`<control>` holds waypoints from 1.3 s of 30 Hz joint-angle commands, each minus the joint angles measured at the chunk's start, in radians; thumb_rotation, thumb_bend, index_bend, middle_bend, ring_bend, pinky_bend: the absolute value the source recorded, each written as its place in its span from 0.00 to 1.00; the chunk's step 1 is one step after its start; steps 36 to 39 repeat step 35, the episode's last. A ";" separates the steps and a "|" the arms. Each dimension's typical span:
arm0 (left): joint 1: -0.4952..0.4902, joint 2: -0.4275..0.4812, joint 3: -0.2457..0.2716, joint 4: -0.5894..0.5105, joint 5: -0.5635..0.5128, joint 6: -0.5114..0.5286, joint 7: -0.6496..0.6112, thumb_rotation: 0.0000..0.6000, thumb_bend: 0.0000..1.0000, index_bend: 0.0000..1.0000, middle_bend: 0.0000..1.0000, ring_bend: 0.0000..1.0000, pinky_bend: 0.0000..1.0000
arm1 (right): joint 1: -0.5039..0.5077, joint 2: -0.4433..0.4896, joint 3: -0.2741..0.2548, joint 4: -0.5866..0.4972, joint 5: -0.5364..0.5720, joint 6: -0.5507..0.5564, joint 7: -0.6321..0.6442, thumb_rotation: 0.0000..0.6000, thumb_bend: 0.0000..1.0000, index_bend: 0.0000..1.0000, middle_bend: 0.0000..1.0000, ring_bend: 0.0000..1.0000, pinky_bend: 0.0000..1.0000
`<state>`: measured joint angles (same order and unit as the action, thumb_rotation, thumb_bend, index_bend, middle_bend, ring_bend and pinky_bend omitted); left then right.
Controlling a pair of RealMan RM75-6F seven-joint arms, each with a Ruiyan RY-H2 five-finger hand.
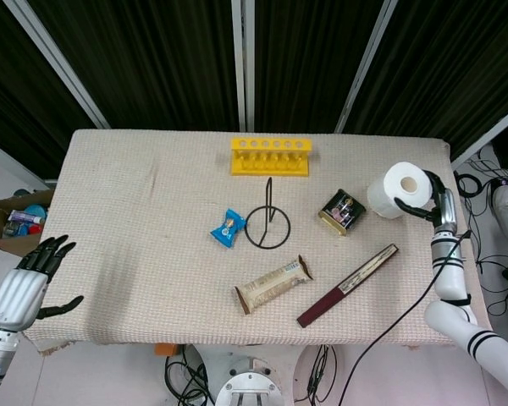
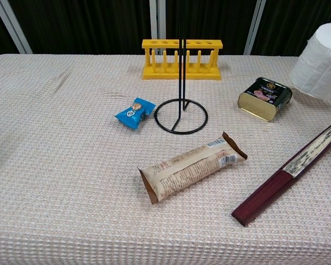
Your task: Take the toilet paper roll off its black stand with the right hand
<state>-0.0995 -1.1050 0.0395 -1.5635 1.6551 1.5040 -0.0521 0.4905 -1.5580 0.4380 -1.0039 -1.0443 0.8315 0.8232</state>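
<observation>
The white toilet paper roll [image 1: 394,189] is off its stand and held by my right hand [image 1: 432,196] near the table's right edge, just right of the tin; it also shows in the chest view as the roll [image 2: 321,61] at the far right. The black wire stand [image 1: 268,222], a ring base with an upright rod, is bare at the table's middle, seen again as the stand [image 2: 181,105]. My left hand [image 1: 30,280] hangs open off the table's front left corner, holding nothing.
On the table lie a yellow tube rack [image 1: 270,156], a blue candy packet [image 1: 229,227], a dark tin [image 1: 342,211], a wrapped snack bar [image 1: 273,284] and a folded dark red fan [image 1: 347,285]. A cardboard box [image 1: 13,221] stands on the floor at left.
</observation>
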 commanded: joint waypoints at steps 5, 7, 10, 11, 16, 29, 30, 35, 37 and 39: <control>-0.002 -0.001 0.000 -0.003 -0.002 -0.003 0.006 0.81 0.16 0.11 0.06 0.06 0.22 | -0.004 0.025 -0.040 0.008 -0.147 0.009 0.142 1.00 0.00 0.00 0.00 0.00 0.00; -0.001 -0.001 0.000 -0.004 -0.001 -0.001 0.007 0.81 0.16 0.11 0.06 0.06 0.22 | -0.018 0.042 -0.045 -0.018 -0.168 0.044 0.141 1.00 0.00 0.00 0.00 0.00 0.00; 0.000 0.000 0.000 -0.004 -0.001 0.002 0.006 0.82 0.16 0.11 0.06 0.06 0.22 | -0.056 0.084 -0.064 -0.083 -0.229 0.151 0.124 1.00 0.00 0.00 0.00 0.00 0.00; 0.001 0.000 0.000 -0.004 -0.001 0.004 0.005 0.81 0.16 0.11 0.06 0.06 0.22 | -0.078 0.108 -0.079 -0.122 -0.267 0.207 0.116 1.00 0.00 0.00 0.00 0.00 0.00; 0.003 0.000 0.000 -0.005 0.002 0.012 0.006 0.81 0.16 0.11 0.06 0.06 0.22 | -0.200 0.223 -0.210 -0.273 -0.502 0.498 -0.082 1.00 0.00 0.00 0.00 0.00 0.00; 0.006 -0.001 0.002 -0.005 0.010 0.022 0.013 0.81 0.16 0.11 0.06 0.06 0.22 | -0.526 0.294 -0.468 -0.378 -0.687 0.849 -0.779 1.00 0.03 0.00 0.00 0.00 0.00; 0.006 -0.001 0.002 -0.006 0.011 0.022 0.013 0.82 0.16 0.11 0.06 0.06 0.22 | -0.534 0.287 -0.470 -0.373 -0.677 0.851 -0.784 1.00 0.03 0.00 0.00 0.00 0.00; 0.009 0.000 0.002 -0.007 0.016 0.031 0.013 0.81 0.16 0.11 0.06 0.06 0.22 | -0.548 0.257 -0.451 -0.361 -0.623 0.850 -0.768 1.00 0.05 0.00 0.00 0.00 0.00; 0.009 0.000 0.002 -0.007 0.016 0.031 0.013 0.81 0.16 0.11 0.06 0.06 0.22 | -0.548 0.257 -0.451 -0.361 -0.623 0.850 -0.768 1.00 0.05 0.00 0.00 0.00 0.00; 0.009 0.000 0.002 -0.007 0.016 0.031 0.013 0.81 0.16 0.11 0.06 0.06 0.22 | -0.548 0.257 -0.451 -0.361 -0.623 0.850 -0.768 1.00 0.05 0.00 0.00 0.00 0.00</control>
